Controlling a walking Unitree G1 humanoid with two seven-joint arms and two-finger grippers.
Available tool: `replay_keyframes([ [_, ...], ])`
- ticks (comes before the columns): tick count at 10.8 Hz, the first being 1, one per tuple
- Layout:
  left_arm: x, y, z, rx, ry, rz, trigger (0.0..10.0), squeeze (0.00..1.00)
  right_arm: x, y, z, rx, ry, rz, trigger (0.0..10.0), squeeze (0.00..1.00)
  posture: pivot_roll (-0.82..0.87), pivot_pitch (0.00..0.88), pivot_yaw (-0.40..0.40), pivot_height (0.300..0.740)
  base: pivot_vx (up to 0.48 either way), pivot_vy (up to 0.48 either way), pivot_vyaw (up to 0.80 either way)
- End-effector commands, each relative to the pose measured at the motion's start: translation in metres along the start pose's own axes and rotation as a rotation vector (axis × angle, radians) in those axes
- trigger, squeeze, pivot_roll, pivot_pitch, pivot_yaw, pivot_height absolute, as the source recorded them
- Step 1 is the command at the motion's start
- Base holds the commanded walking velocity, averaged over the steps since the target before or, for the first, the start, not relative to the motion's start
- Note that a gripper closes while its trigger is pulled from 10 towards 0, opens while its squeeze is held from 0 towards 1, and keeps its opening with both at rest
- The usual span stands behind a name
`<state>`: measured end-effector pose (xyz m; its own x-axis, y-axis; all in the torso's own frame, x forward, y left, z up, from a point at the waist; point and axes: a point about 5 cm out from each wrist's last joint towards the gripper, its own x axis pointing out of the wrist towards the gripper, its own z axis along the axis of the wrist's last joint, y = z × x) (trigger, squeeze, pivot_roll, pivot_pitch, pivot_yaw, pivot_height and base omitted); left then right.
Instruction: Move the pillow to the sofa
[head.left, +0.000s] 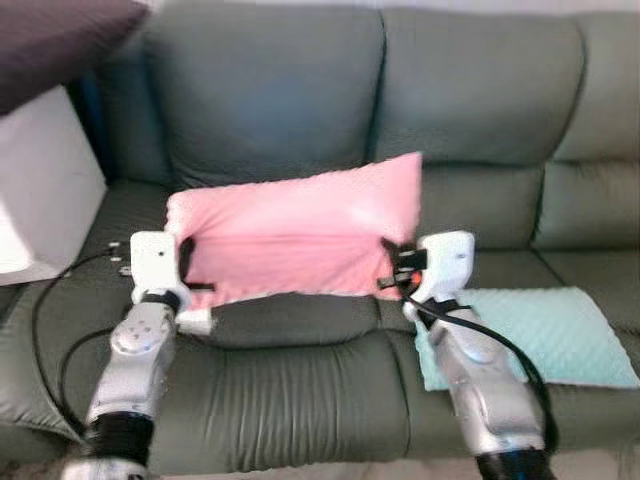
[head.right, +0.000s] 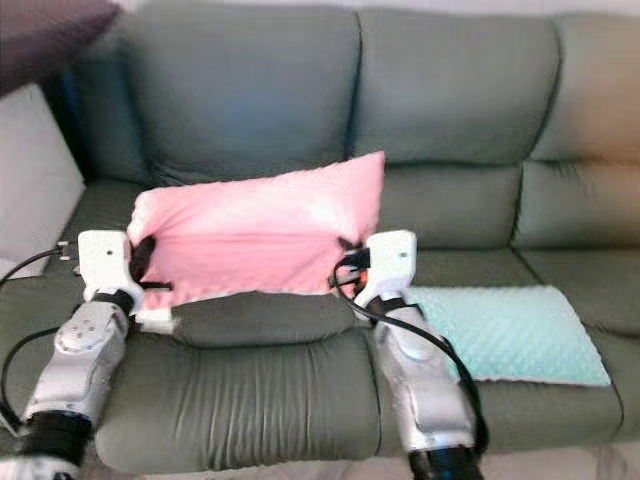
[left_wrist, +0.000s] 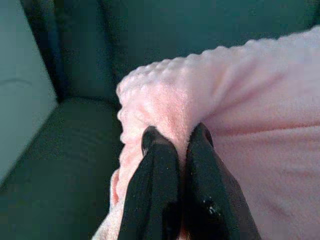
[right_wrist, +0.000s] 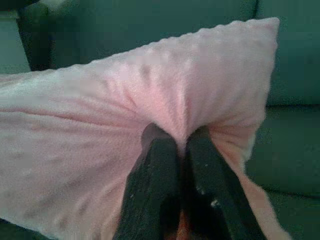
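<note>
Left end effector (head.left: 186, 262): we clamp the pillow's (head.left: 300, 235) left edge.
Right end effector (head.left: 392, 268): clamped on its right edge.
Pillow: stretched between us above the sofa (head.left: 300, 390) seat.

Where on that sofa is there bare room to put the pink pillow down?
The seat cushion beneath the pink pillow is bare, as is the seat toward the left armrest. Right of it, a mint green mat covers the cushion. Both grippers, left and right, pinch the pillow's ends.
</note>
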<state>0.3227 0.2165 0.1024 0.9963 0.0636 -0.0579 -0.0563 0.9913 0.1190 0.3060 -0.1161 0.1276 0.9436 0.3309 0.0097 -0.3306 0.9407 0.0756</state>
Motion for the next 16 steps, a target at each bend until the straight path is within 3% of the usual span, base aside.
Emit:
replay_keyframes([
  [1, -0.001, 0.019, -0.008, 0.050, 0.032, 0.083, 10.0, 0.00, -0.001, -0.022, 0.000, 0.007, -0.005, -0.079, 10.0, 0.00, -0.08, 0.085, -0.032, 0.740, 0.000, 0.000, 0.00],
  [3, 0.003, 0.021, -0.034, 0.102, 0.135, 0.069, 10.0, 0.00, 0.013, -0.035, -0.020, -0.011, 0.076, -0.120, 10.0, 0.00, -0.08, 0.100, -0.027, 0.740, 0.000, 0.000, 0.00],
  [5, 0.007, 0.015, -0.040, 0.136, 0.159, 0.017, 10.0, 0.00, 0.017, -0.038, -0.033, -0.025, 0.120, -0.138, 10.0, 0.00, -0.08, 0.132, -0.019, 0.740, 0.000, 0.000, 0.00],
  [7, 0.009, 0.008, -0.043, 0.146, 0.178, -0.021, 10.0, 0.00, 0.015, -0.039, -0.043, -0.016, 0.145, -0.163, 10.0, 0.00, -0.09, 0.167, -0.012, 0.740, 0.000, 0.000, 0.00],
  [10, 0.013, -0.010, -0.043, 0.202, 0.177, -0.149, 10.0, 0.00, 0.002, -0.024, -0.069, 0.025, 0.201, -0.157, 10.0, 0.00, -0.11, 0.224, 0.001, 0.740, 0.000, 0.000, 0.00],
  [12, 0.016, -0.018, -0.042, 0.209, 0.188, -0.180, 10.0, 0.00, -0.003, -0.024, -0.081, 0.037, 0.236, -0.188, 10.0, 0.00, -0.12, 0.248, 0.006, 0.740, 0.000, 0.000, 0.00],
  [16, 0.024, -0.043, -0.033, 0.226, 0.179, -0.212, 10.0, 0.00, -0.004, -0.030, -0.087, -0.027, 0.261, -0.241, 10.0, 0.00, -0.14, 0.275, 0.005, 0.740, 0.000, 0.000, 0.00],
])
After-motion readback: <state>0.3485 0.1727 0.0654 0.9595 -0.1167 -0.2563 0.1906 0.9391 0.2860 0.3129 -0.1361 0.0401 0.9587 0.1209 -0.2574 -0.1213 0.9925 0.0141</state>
